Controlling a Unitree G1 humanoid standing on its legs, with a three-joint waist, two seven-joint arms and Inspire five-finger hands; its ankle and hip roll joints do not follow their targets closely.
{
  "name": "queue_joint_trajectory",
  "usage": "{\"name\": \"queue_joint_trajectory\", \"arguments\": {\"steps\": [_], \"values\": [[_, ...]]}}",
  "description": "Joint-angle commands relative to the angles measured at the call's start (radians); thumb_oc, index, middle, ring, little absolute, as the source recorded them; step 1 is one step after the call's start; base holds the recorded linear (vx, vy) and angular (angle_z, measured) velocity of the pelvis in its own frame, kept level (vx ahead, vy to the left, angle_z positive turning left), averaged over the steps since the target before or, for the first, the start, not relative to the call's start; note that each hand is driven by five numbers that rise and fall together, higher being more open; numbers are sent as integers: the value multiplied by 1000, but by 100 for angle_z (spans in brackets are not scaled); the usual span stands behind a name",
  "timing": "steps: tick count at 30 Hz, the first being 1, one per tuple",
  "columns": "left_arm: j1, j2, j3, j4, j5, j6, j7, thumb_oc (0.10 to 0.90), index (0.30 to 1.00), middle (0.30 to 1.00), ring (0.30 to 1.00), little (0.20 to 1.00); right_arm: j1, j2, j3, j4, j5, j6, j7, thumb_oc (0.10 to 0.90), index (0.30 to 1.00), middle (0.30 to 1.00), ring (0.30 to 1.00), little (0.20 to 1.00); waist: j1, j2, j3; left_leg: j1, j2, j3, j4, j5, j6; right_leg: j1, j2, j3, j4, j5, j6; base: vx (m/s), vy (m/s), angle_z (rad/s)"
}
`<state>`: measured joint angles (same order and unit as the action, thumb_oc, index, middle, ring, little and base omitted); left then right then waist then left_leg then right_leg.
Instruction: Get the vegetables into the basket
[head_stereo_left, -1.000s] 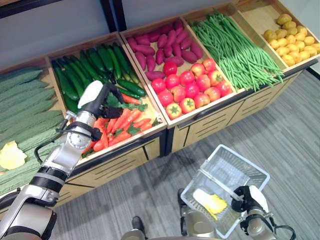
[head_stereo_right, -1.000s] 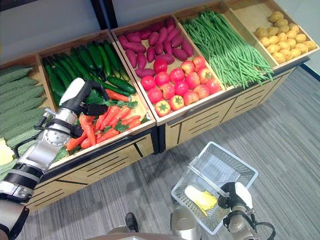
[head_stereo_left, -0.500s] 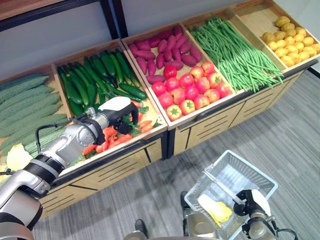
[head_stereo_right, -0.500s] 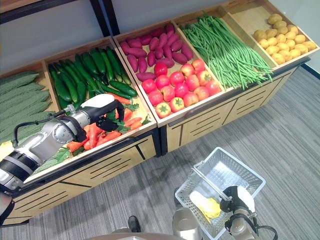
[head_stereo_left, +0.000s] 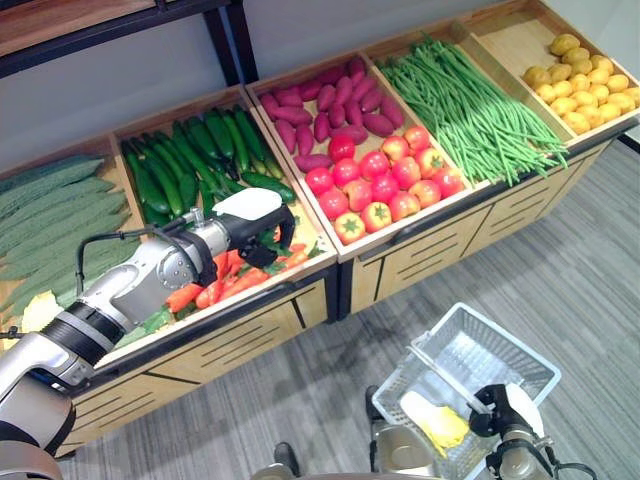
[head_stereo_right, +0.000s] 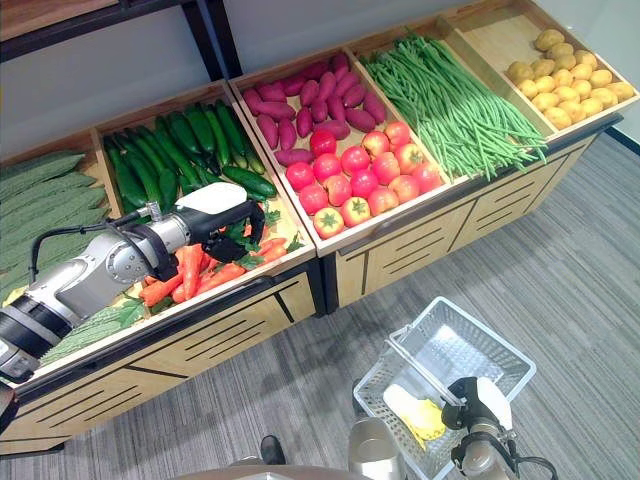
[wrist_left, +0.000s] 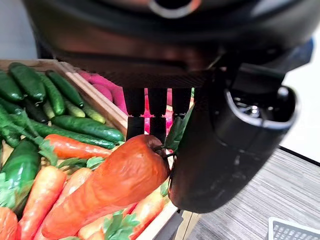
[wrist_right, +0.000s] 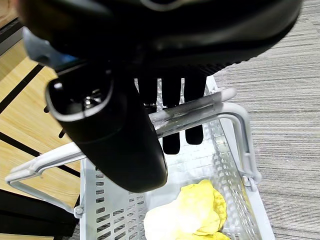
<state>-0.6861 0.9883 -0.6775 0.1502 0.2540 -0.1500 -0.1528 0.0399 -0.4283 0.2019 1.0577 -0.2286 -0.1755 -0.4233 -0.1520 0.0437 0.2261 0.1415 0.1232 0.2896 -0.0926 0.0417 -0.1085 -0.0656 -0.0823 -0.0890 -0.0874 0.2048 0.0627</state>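
So the carrot (wrist_left: 110, 185) is sitting right in the left hand (head_stereo_left: 250, 215) — thumb and fingers (wrist_left: 148, 112) are curled round its leafy top end, and you can see the grip up close in the left wrist view. The hand is over the front part of the carrot bin (head_stereo_left: 300, 262), with the rest of the carrots (head_stereo_left: 215, 285) piled under and beside it. Can't tell whether the held carrot is clear of the pile or touching it.

The basket (head_stereo_left: 520, 352) is down by the floor (head_stereo_left: 580, 260), well apart from the bins. It hangs from the right hand (wrist_right: 125, 130), whose fingers (wrist_right: 171, 135) are hooked round the grey handle (wrist_right: 200, 107). Inside it there's a yellow and pale vegetable (head_stereo_left: 432, 420) lying on the bottom — not sure what kind.

Around the carrot bin: cucumbers (head_stereo_left: 190, 165) in the back half of the same crate, bumpy green gourds (head_stereo_left: 50, 220) further to the left, purple sweet potatoes (head_stereo_left: 325, 105) and tomatoes (head_stereo_left: 385, 180) in the next crate, then long green beans (head_stereo_left: 470, 100) and yellow potatoes (head_stereo_left: 585, 75) at the far right.
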Motion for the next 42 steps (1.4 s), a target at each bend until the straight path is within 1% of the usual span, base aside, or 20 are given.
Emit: {"name": "queue_joint_trajectory", "arguments": {"steps": [1, 6, 8, 9, 12, 14, 15, 17, 18, 19, 20, 21, 22, 23, 25, 26, 28, 29, 35, 42], "values": [[-243, 70, -10, -28, -16, -36, 42, 400, 300, 300, 300, 300, -24, -45, -34, -33, 35, -53, -59, 400, 300, 300, 300, 300, -4, -35, -33, -4, 32, -21, 69, -113, -18, 101, -127, -7, 0, -145, 126, 0, 0, 0], [-279, 47, -29, -31, -24, -44, 47, 400, 300, 300, 300, 300, -34, -58, -48, -30, 41, -48, -64, 400, 300, 300, 300, 300, -8, -51, -18, -61, 28, -19, 197, -166, -10, 93, -145, 3, 0, -132, 131, -32, 38, -2], [-284, 47, -27, -42, -31, -51, 56, 400, 300, 300, 300, 300, -27, -65, -50, -41, 39, -50, -63, 400, 300, 300, 300, 300, -15, -57, -12, -71, 23, -7, 220, -183, -4, 83, -151, 20, 0, -122, 139, -56, 131, -16], [-290, 52, -28, -56, -37, -61, 61, 400, 300, 300, 300, 300, -26, -71, -56, -40, 39, -47, -65, 400, 300, 300, 300, 300, -16, -61, -7, -81, 10, 12, 237, -198, 10, 59, -162, 41, 2, -104, 150, -88, 201, -31], [-306, 58, -46, -81, -39, -68, 63, 400, 300, 300, 300, 300, -8, -72, -67, -63, 30, -37, -67, 400, 300, 300, 300, 300, -30, -67, 12, -87, -23, 33, 230, -211, 36, 15, -187, 67, 24, -46, 180, -103, 221, -34], [-322, 61, -53, -87, -37, -77, 65, 400, 300, 300, 300, 300, -6, -65, -70, -65, 26, -35, -70, 400, 300, 300, 300, 300, -36, -76, 15, -88, -43, 58, 209, -205, 48, -25, -199, 88, 31, 1, 199, -112, 166, -30], [-326, 59, -55, -92, -33, -85, 69, 400, 300, 300, 300, 300, -8, -58, -71, -58, 25, -37, -75, 400, 300, 300, 300, 300, -37, -73, 25, -87, -43, 69, 203, -203, 50, -40, -201, 76, 36, 30, 199, -142, 129, -30], [-327, 68, -56, -100, -26, -88, 77, 400, 300, 300, 300, 300, -15, -46, -63, -58, 25, -35, -77, 400, 300, 300, 300, 300, -27, -69, 35, -98, -31, 95, 189, -191, 60, -76, -200, 14, 91, 6, 199, -145, 87, -44], [-327, 69, -56, -100, -26, -89, 77, 400, 300, 300, 300, 300, -15, -46, -63, -58, 25, -35, -77, 400, 300, 300, 300, 300, -27, -68, 34, -99, -31, 95, 189, -191, 60, -78, -200, 15, 94, 4, 199, -188, 114, -77], [-322, 79, -48, -117, -20, -86, 81, 400, 300, 300, 300, 300, -13, -36, -62, -59, 24, -37, -77, 400, 300, 300, 300, 300, -13, -58, 33, -110, -17, 127, 175, -172, 65, -63, -210, -85, 151, -53, 189, -181, 121, -64], [-318, 87, -43, -123, -14, -85, 82, 400, 300, 300, 300, 300, -11, -34, -60, -59, 21, -40, -77, 400, 300, 300, 300, 300, 1, -53, 31, -115, -8, 151, 164, -158, 66, -47, -221, -150, 188, -81, 178, -192, 194, -58], [-321, 98, -36, -136, -3, -81, 84, 400, 300, 300, 300, 300, -7, -27, -59, -61, 17, -39, -80, 400, 300, 300, 300, 300, 18, -43, 23, -109, 2, 167, 144, -162, 62, -10, -230, -196, 249, -129, 176, -142, 114, -53], [-314, 126, -29, -153, 2, -84, 81, 400, 300, 300, 300, 300, -1, -27, -58, -66, 10, -39, -79, 400, 300, 300, 300, 300, 35, -48, 9, -113, 10, 206, 140, -151, 64, 29, -242, -239, 290, -144, 170, -107, 61, -69], [-316, 136, -27, -170, -2, -83, 80, 400, 300, 300, 300, 300, -10, -26, -58, -48, 10, -35, -78, 400, 300, 300, 300, 300, 47, -51, 2, -117, 15, 217, 141, -149, 65, 45, -245, -246, 307, -149, 170, -105, -27, -168], [-306, 160, -7, -193, 3, -79, 81, 400, 300, 300, 300, 300, -12, -20, -58, -59, 10, -33, -71, 400, 300, 300, 300, 300, 61, -66, -6, -123, 16, 235, 154, -148, 59, 74, -229, -229, 290, -154, 177, -10, -58, -123], [-297, 171, 7, -201, 2, -74, 80, 400, 300, 300, 300, 300, -11, -19, -54, -61, 10, -25, -68, 400, 300, 300, 300, 300, 70, -73, -10, -120, 18, 250, 159, -147, 51, 98, -219, -246, 237, -154, 174, 77, -176, -10], [-274, 166, 32, -203, 6, -83, 81, 400, 300, 300, 300, 300, 7, -17, -59, -56, 9, -23, -65, 400, 300, 300, 300, 300, 69, -76, -15, -124, 39, 253, 211, -140, 30, 131, -181, -267, 155, -201, 148, 72, -234, -36], [-267, 173, 37, -207, 11, -85, 80, 400, 300, 300, 300, 300, 11, -22, -65, -52, 11, -21, -62, 400, 300, 300, 300, 300, 67, -72, -13, -130, 56, 251, 219, -127, 17, 154, -159, -275, 114, -222, 137, 1, -149, -34], [-247, 185, 47, -206, 8, -85, 54, 400, 300, 300, 300, 300, 36, -44, -86, -60, 14, -24, -64, 400, 300, 300, 300, 300, 55, -58, -19, -125, 72, 242, 204, -88, -11, 193, -130, -282, 46, -230, 121, 11, -108, -13], [-227, 188, 68, -209, 9, -81, 44, 400, 300, 300, 300, 300, 36, -51, -87, -73, 15, -31, -63, 400, 300, 300, 300, 300, 51, -48, -19, -120, 84, 245, 200, -70, -25, 201, -118, -277, 42, -236, 111, 2, -50, -3]]}}
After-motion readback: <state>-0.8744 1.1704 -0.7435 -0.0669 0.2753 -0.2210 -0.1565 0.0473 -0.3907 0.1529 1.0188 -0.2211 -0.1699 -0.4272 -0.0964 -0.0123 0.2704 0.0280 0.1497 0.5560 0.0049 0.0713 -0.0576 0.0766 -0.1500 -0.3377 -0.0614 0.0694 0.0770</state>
